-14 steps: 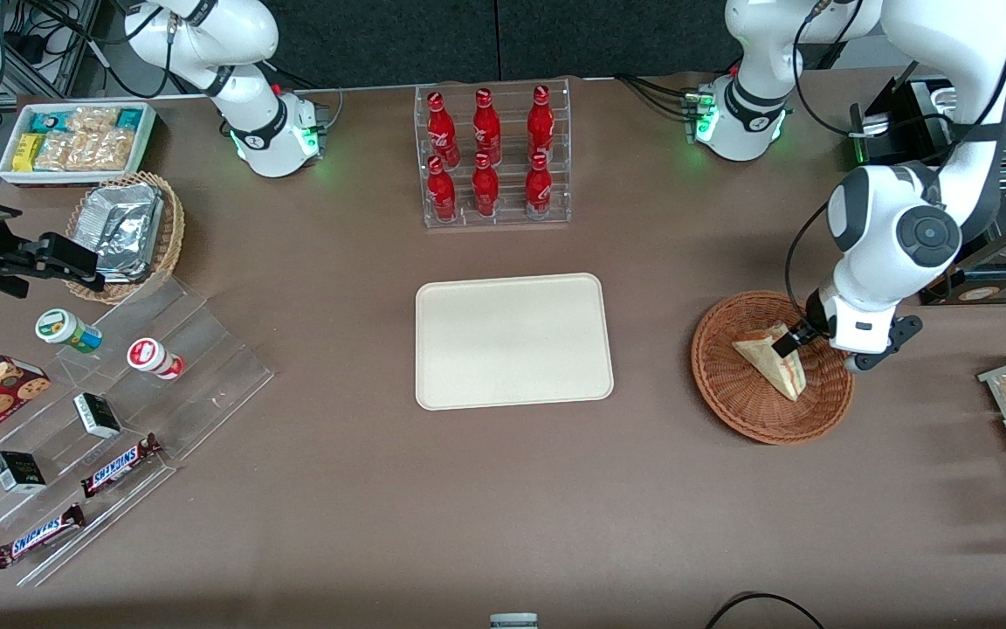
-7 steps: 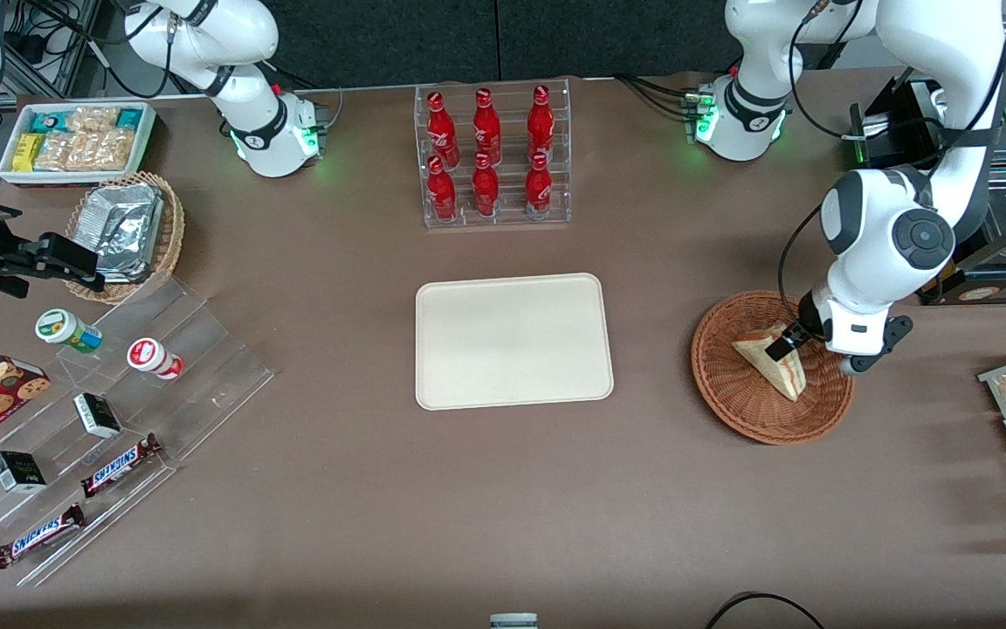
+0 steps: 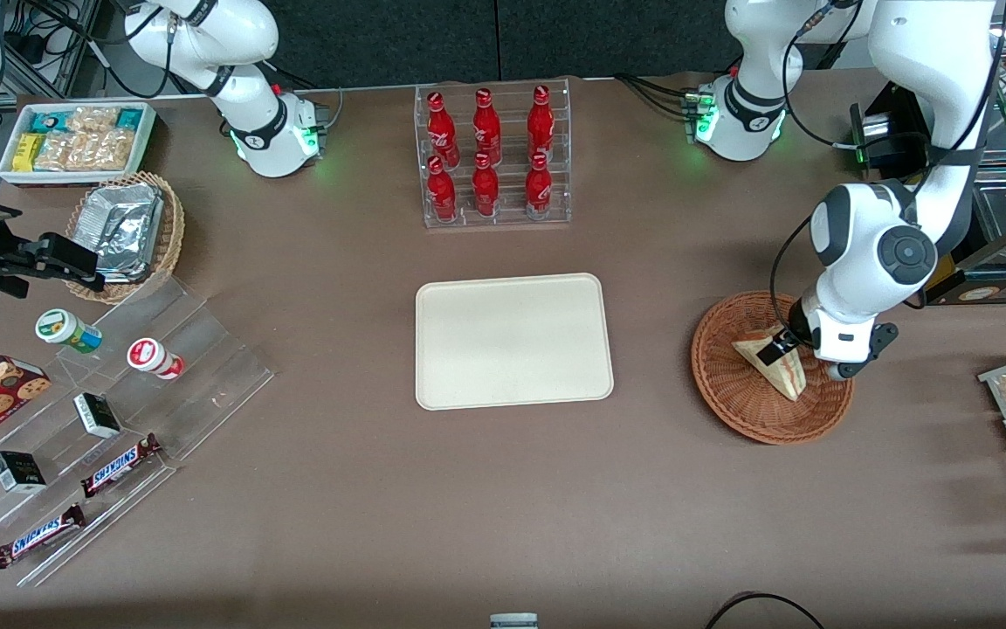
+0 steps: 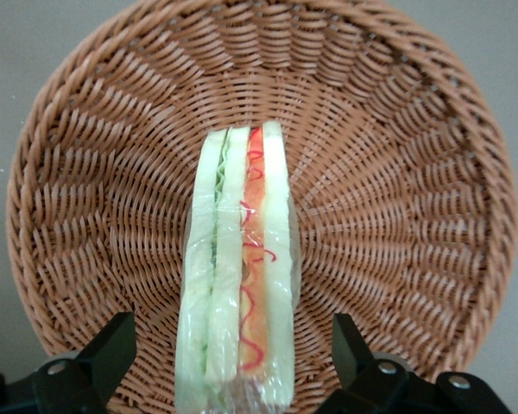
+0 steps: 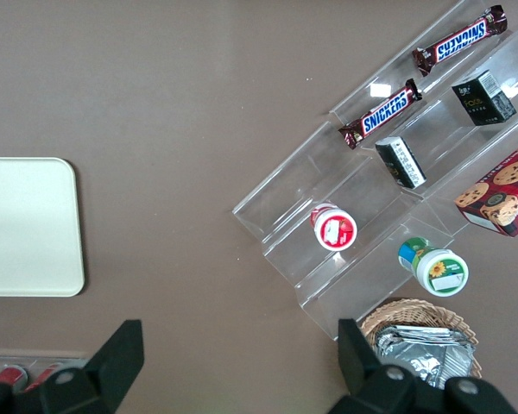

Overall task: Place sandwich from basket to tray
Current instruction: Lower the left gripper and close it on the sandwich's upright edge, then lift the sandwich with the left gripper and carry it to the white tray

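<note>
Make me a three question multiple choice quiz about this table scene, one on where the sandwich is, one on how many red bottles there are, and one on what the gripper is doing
1. Where is the sandwich?
A. On the tray
B. In the basket
C. On the bare table

2. How many red bottles stand in the clear rack?
A. Four
B. Six
C. Eight

3. What state is the gripper in?
A. Open, a finger on each side of the sandwich
B. Shut, above the tray
C. Shut on a foil packet

Answers:
1. B, the wedge lies in the basket while the tray holds nothing.
2. B, two rows of three.
3. A, the wrist view shows gaps between both fingers and the wrap.
</note>
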You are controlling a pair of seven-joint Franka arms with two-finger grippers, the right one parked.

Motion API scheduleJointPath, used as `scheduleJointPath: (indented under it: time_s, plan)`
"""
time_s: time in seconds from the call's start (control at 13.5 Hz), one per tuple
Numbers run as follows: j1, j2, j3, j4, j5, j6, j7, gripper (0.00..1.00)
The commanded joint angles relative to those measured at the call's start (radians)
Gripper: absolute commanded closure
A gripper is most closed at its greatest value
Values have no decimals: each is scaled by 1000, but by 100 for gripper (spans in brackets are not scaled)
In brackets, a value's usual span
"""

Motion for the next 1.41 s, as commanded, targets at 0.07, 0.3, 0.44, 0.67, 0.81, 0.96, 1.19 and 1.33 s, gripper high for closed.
scheduleJointPath:
  time_s: [0.07,0.3,0.44,0.67,0.81,0.96,1.19,1.33]
  plan:
    - [-3,27,0,-3,-15,23,-14,11]
    - [-1,35,-2,10,-18,-27,-30,100]
    - [-4,73,-5,109,-18,-146,-30,100]
    - [-19,119,-5,278,-4,-363,-23,100]
    - [-55,115,-5,291,-4,-365,-18,100]
    - [-120,121,-5,311,-4,-362,-18,100]
    - [-252,148,-5,354,3,-351,-18,100]
    - [-323,149,-5,386,-4,-357,-33,100]
